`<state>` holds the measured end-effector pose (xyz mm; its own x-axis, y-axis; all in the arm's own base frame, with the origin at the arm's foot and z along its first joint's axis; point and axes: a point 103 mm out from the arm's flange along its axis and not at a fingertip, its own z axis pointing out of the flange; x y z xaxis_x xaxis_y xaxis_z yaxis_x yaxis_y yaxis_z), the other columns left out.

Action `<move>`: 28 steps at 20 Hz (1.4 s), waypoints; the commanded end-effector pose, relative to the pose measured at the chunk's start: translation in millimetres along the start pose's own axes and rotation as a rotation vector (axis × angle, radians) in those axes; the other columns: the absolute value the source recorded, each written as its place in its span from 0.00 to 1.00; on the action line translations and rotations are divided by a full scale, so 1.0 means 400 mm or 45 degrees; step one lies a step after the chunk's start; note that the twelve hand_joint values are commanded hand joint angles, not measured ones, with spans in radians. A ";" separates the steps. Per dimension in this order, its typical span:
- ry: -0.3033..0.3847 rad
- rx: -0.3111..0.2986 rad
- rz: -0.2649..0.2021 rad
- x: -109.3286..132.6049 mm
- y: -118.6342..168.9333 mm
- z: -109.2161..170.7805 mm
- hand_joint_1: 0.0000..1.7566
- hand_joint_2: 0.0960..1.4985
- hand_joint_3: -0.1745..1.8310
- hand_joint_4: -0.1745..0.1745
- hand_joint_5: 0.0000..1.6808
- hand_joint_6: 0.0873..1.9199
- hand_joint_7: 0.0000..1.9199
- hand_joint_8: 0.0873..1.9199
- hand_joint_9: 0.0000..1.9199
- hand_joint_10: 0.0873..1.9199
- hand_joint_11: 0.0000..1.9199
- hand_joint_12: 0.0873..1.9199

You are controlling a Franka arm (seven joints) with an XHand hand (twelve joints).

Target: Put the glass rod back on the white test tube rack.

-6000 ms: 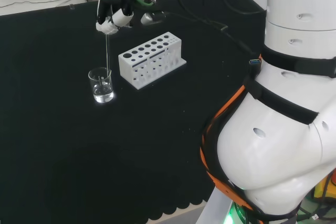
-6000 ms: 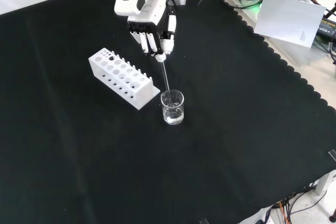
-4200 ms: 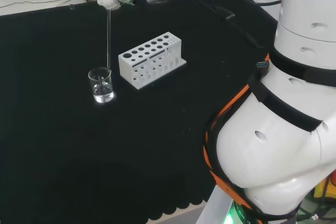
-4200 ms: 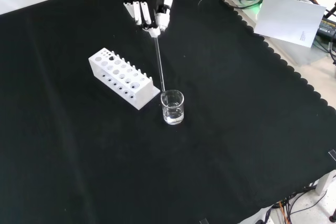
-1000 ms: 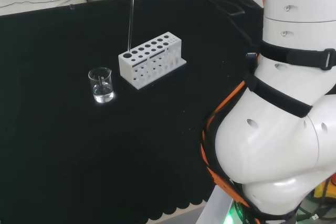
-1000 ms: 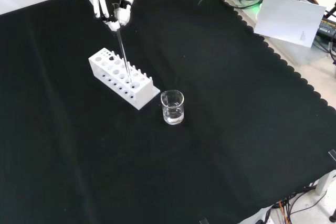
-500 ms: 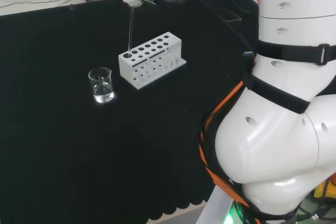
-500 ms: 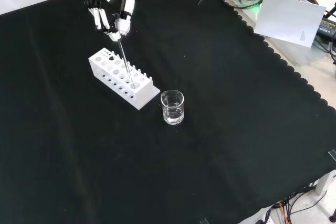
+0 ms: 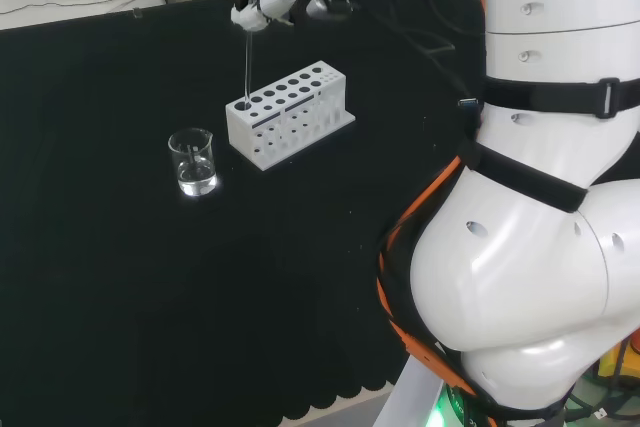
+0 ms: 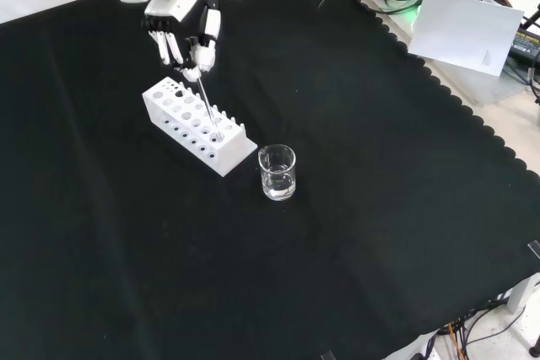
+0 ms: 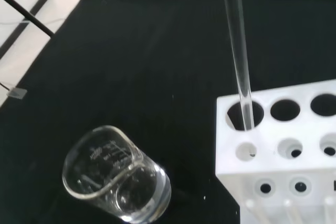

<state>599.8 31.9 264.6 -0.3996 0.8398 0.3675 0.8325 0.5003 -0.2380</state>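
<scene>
The glass rod (image 10: 206, 108), thin and clear, hangs nearly upright with its lower end inside a corner hole of the white test tube rack (image 10: 198, 126), at the rack end nearest the beaker (image 10: 277, 172). Its upper end is pinched between the curled fingers and thumb of the robot hand (image 10: 184, 37), directly above the rack. Rack and beaker stand just beside each other on the black-clothed surface (image 10: 354, 233).

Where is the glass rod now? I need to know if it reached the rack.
In the front view the glass rod hangs from the hand, its tip entering an end hole of the white rack, left of the beaker.
</scene>
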 end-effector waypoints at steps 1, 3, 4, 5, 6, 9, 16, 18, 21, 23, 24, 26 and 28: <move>-0.017 0.038 0.007 0.008 0.013 0.025 0.74 0.75 0.00 0.00 0.82 0.00 0.53 0.64 0.84 0.53 0.83 0.48; -0.017 0.038 0.007 0.009 0.013 0.026 0.74 0.75 0.00 0.00 0.82 0.00 0.53 0.64 0.84 0.53 0.83 0.48; -0.016 0.037 0.007 0.009 0.013 0.027 0.74 0.75 0.00 0.00 0.82 0.00 0.53 0.64 0.84 0.53 0.83 0.48; -0.016 0.036 0.007 0.009 0.012 0.027 0.74 0.75 0.00 0.00 0.82 0.00 0.53 0.64 0.84 0.53 0.83 0.48; -0.017 0.034 0.006 0.009 0.012 0.028 0.74 0.75 0.00 0.00 0.82 0.00 0.53 0.64 0.84 0.53 0.83 0.48; -0.015 0.034 0.002 0.006 0.005 0.034 0.74 0.75 0.00 0.00 0.82 0.00 0.54 0.64 0.84 0.53 0.83 0.48; -0.007 0.051 0.002 0.010 0.006 0.044 0.74 0.74 0.00 0.00 0.82 0.00 0.55 0.62 0.84 0.52 0.83 0.47; 0.004 0.053 -0.005 0.009 0.005 0.046 0.74 0.74 0.00 0.00 0.82 0.00 0.56 0.61 0.85 0.52 0.83 0.47; 0.008 0.047 -0.014 0.015 0.003 0.048 0.75 0.71 0.00 0.00 0.82 0.00 0.62 0.48 0.87 0.48 0.85 0.44; -0.002 0.048 -0.021 0.018 0.002 0.047 0.75 0.70 0.00 0.00 0.77 0.09 0.67 0.36 0.87 0.46 0.86 0.41; -0.003 0.051 -0.023 0.020 0.003 0.045 0.77 0.68 0.00 0.00 0.72 0.15 0.69 0.28 0.87 0.45 0.86 0.40; -0.013 0.055 -0.026 0.023 0.005 0.043 0.80 0.64 0.00 0.00 0.61 0.27 0.69 0.23 0.88 0.42 0.87 0.38; -0.018 0.052 -0.025 0.026 0.007 0.042 0.80 0.60 0.00 0.00 0.53 0.35 0.61 0.32 0.89 0.41 0.88 0.37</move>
<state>590.7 42.6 250.6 -0.4134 0.8327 0.3684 0.8095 0.5214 -0.2700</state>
